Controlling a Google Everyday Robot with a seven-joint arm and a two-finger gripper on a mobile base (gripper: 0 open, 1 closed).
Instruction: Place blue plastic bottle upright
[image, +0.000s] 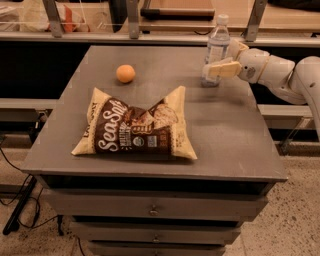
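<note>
The blue plastic bottle (217, 42), clear with a pale label and a white cap, stands upright on the far right part of the grey table (235, 145). My gripper (219, 64) reaches in from the right and sits around the bottle's lower half, at the height of the label. The white arm (280, 72) extends off the right edge of the view. The bottle's base rests on the table top.
A large brown and yellow chip bag (137, 127) lies flat in the middle of the table. An orange (125, 73) sits at the far left. Drawers run below the table front. A shelf with metal posts stands behind the table.
</note>
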